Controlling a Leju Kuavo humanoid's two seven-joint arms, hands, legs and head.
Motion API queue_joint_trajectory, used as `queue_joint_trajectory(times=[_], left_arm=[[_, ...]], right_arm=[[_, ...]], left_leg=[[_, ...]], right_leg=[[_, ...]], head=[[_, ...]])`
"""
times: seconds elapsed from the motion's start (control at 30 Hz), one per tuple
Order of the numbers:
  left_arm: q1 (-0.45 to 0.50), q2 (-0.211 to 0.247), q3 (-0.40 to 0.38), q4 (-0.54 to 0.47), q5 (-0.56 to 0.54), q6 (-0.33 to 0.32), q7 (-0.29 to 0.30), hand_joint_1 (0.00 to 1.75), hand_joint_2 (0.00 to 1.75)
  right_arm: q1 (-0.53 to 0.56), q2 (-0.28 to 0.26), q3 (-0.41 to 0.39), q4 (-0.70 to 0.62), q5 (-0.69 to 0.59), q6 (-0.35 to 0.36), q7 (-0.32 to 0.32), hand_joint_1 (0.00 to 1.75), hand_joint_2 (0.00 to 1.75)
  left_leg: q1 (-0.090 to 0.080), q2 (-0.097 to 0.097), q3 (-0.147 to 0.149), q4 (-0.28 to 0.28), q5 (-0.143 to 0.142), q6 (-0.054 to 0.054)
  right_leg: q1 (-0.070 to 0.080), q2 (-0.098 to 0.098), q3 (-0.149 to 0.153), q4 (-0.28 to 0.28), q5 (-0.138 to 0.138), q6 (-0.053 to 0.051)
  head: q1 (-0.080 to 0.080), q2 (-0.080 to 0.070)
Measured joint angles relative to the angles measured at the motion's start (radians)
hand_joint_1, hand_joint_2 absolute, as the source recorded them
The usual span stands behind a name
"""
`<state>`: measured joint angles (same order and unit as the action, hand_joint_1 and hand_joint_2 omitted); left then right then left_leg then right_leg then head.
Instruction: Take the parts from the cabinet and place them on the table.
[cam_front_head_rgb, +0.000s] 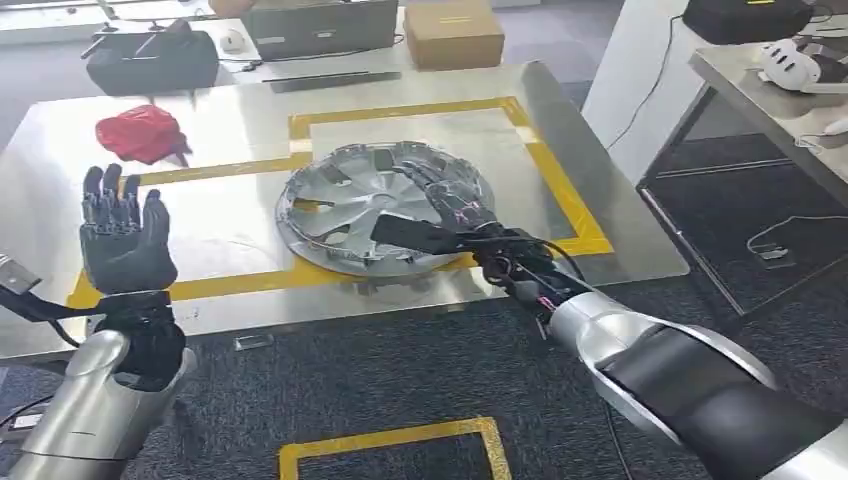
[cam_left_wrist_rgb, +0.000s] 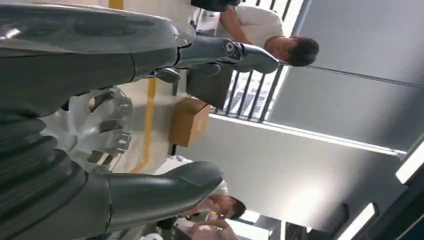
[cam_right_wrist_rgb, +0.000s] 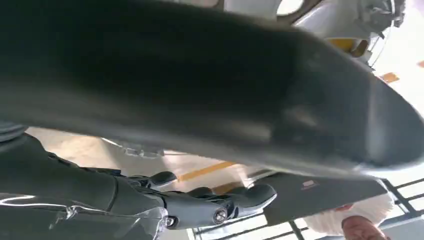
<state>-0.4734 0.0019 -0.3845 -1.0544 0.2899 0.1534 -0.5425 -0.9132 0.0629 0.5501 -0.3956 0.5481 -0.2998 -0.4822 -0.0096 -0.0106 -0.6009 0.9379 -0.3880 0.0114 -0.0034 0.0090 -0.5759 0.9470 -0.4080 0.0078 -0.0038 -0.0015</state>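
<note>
Table (cam_front_head_rgb: 250, 230) w/ hubcap (cam_front_head_rgb: 350, 205), red cloth (cam_front_head_rgb: 140, 133), box (cam_front_head_rgb: 452, 33) behind.

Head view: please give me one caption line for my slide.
Right hand rests on a silver wheel cover on the steel table; left hand raised, open.

Both silver metal arms (cam_front_head_rgb: 620, 345) end in dark, many-fingered hands, the left hand (cam_front_head_rgb: 122, 240) glossy black, the right hand (cam_front_head_rgb: 455, 212) trailing loose black cables at the wrist.

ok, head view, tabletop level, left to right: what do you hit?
left hand → red cloth → silver wheel cover → right hand lying on the cover's right part → yellow tape line → table right edge.
</note>
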Motion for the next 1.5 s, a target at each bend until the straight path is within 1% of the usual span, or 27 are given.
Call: queue_joint_trajectory(times=[0.13,0.23,0.3,0.33,0.43,0.47,0.53,0.63,0.73,0.87,0.97,1.1,1.27,1.5], left_arm=[[0.0,0.0,0.0,0.009,0.008,0.001,0.0,0.0,0.0],[0.002,0.002,0.0,0.012,0.016,0.003,0.001,0.0,0.0],[0.003,0.003,0.0,0.012,0.017,0.006,0.002,0.0,0.0],[0.004,0.005,0.0,0.012,0.017,0.008,0.004,0.0,0.0],[0.011,0.01,0.0,0.012,0.018,0.016,0.01,0.0,0.0],[0.016,0.012,0.0,0.011,0.016,0.021,0.012,0.0,0.0],[0.023,0.016,0.001,0.011,0.006,0.032,0.013,0.0,0.0],[0.035,0.02,0.002,0.005,-0.019,0.048,0.016,0.0,0.0],[0.053,0.023,0.002,-0.011,-0.036,0.064,0.023,0.0,0.0],[0.074,0.027,0.003,-0.037,-0.047,0.079,0.032,0.0,0.0],[0.091,0.03,0.004,-0.059,-0.057,0.09,0.051,0.0,0.0],[0.108,0.035,0.005,-0.094,-0.068,0.104,0.076,0.0,0.0],[0.126,0.039,0.005,-0.135,-0.077,0.108,0.089,0.0,0.0],[0.132,0.04,0.005,-0.166,-0.077,0.108,0.095,0.0,0.0]], right_arm=[[0.0,0.0,-0.024,-0.002,-0.073,0.052,-0.016,0.0,0.0],[0.001,0.0,-0.043,-0.018,-0.175,0.133,-0.022,0.0,0.0],[0.008,0.0,-0.064,-0.047,-0.281,0.206,-0.014,0.0,0.0],[0.012,0.0,-0.072,-0.061,-0.315,0.227,-0.007,0.0,0.0],[0.03,-0.001,-0.085,-0.115,-0.415,0.291,0.034,0.0,0.0],[0.044,-0.002,-0.087,-0.149,-0.464,0.314,0.06,0.0,0.0],[0.067,-0.005,-0.087,-0.212,-0.542,0.339,0.11,0.0,0.0],[0.106,-0.012,-0.087,-0.306,-0.624,0.354,0.165,0.0,0.0],[0.146,-0.021,-0.087,-0.408,-0.685,0.362,0.196,0.0,0.0],[0.191,-0.037,-0.087,-0.522,-0.706,0.351,0.236,0.0,0.0],[0.238,-0.051,-0.087,-0.611,-0.726,0.331,0.275,0.0,0.0],[0.3,-0.073,-0.087,-0.725,-0.741,0.314,0.31,0.0,0.0],[0.362,-0.091,-0.086,-0.842,-0.742,0.309,0.33,0.0,0.0],[0.401,-0.111,-0.086,-0.93,-0.742,0.304,0.334,0.0,0.0]], left_leg=[[0.0,0.0,0.0,0.0,0.0,0.0],[0.0,0.0,0.0,0.0,0.0,0.0],[0.0,0.0,0.0,0.0,0.0,0.0],[0.0,0.0,0.0,0.0,0.0,0.0],[0.0,0.0,0.0,0.0,0.0,0.0],[0.0,0.0,0.0,0.0,0.0,0.0],[0.0,0.0,0.0,0.0,0.0,0.0],[0.0,0.0,0.0,0.0,0.0,0.0],[0.0,0.0,0.0,0.0,-0.001,-0.001],[0.0,0.0,0.001,0.0,-0.001,-0.001],[0.0,0.0,0.001,0.0,-0.001,-0.001],[0.0,0.0,0.001,0.0,-0.001,-0.001],[0.0,0.0,0.001,0.0,-0.001,-0.001],[0.0,0.0,0.001,0.0,-0.001,-0.001]], right_leg=[[0.0,0.0,0.0,0.0,0.0,0.0],[0.0,0.0,0.0,0.0,0.0,0.0],[0.0,0.0,0.0,0.0,0.0,0.0],[0.0,0.0,0.0,0.0,0.0,0.0],[0.0,0.0,0.0,0.0,0.0,0.0],[0.0,0.0,0.0,0.0,0.0,0.0],[0.0,0.0,0.0,0.0,0.0,0.0],[0.0,-0.001,0.0,0.0,0.0,0.0],[0.0,0.0,0.0,0.0,0.0,0.0],[0.0,0.0,0.001,-0.001,0.0,0.0],[0.0,0.0,0.001,-0.001,0.0,0.0],[0.0,0.0,0.001,-0.001,0.0,0.0],[0.0,0.0,0.001,-0.001,0.0,0.0],[0.0,0.0,0.001,-0.001,0.0,0.0]], head=[[0.0,0.0],[-0.001,0.0],[-0.001,0.0],[-0.001,0.0],[0.0,0.0],[0.0,0.0],[-0.001,0.0],[-0.001,0.0],[0.0,0.0],[-0.001,0.0],[-0.001,0.0],[-0.001,0.0],[-0.001,0.0],[-0.002,0.0]])
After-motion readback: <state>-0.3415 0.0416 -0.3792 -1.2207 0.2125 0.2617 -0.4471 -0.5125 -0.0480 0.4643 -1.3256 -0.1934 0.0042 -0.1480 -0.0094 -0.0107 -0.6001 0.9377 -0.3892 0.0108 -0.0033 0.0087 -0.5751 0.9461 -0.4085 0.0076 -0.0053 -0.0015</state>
